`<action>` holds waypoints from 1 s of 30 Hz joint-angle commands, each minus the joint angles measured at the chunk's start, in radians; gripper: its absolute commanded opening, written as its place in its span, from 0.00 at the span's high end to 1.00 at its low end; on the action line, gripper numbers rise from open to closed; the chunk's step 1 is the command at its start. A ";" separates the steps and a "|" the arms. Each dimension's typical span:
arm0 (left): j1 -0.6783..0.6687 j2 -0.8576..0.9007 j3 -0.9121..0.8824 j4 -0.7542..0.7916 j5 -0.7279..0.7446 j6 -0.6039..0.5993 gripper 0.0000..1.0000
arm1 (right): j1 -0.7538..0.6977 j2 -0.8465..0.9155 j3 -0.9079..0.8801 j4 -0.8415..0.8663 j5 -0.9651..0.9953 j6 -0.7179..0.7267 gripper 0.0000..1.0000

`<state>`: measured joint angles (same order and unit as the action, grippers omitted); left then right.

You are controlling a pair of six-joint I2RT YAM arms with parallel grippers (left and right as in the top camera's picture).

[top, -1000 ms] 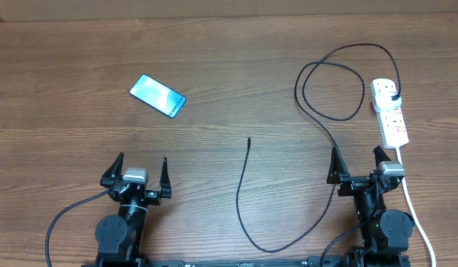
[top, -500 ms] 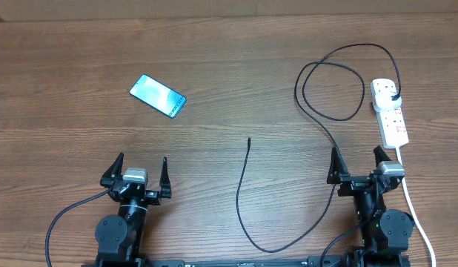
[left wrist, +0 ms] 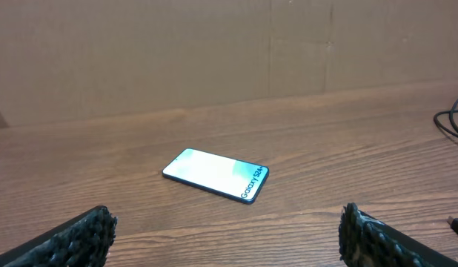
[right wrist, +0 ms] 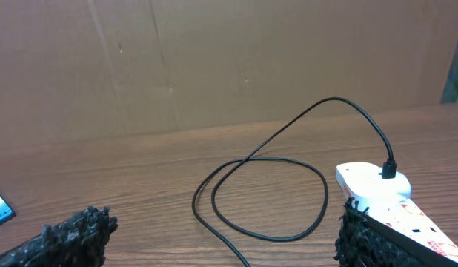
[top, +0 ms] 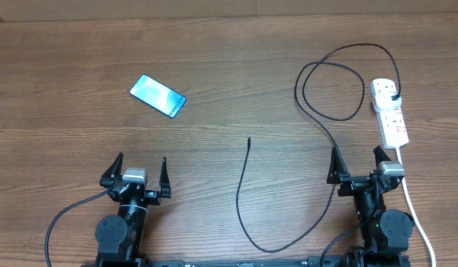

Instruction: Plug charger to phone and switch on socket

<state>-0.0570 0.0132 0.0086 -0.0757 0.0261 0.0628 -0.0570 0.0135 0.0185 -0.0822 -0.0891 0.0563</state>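
The left gripper (top: 141, 159) has its two fingers spread wide, with nothing between them. The phone (top: 158, 96) lies flat, screen up, well ahead of it. The right gripper (top: 356, 152) is spread wide too and holds nothing. The charger (top: 239, 193) cable runs by its left finger, with the small tip lying between both grippers. The socket (top: 394, 124) lies just ahead on its right, black plug (top: 393, 97) in it

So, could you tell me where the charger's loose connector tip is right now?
Overhead, the charger's connector tip lies mid-table, between the phone on the left and the socket on the right.
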 commanded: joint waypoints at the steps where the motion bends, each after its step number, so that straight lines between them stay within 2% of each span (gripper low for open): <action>1: 0.006 -0.009 -0.003 -0.002 -0.010 0.020 0.00 | 0.007 -0.011 -0.011 0.005 0.002 0.007 0.00; 18: 0.006 -0.009 0.015 0.004 -0.007 0.016 0.00 | 0.007 -0.011 -0.011 0.005 0.002 0.007 0.00; 30: 0.006 0.005 0.169 -0.129 -0.007 0.012 0.00 | 0.007 -0.011 -0.011 0.005 0.002 0.007 0.00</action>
<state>-0.0570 0.0132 0.1047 -0.1917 0.0257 0.0628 -0.0570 0.0135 0.0185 -0.0822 -0.0887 0.0566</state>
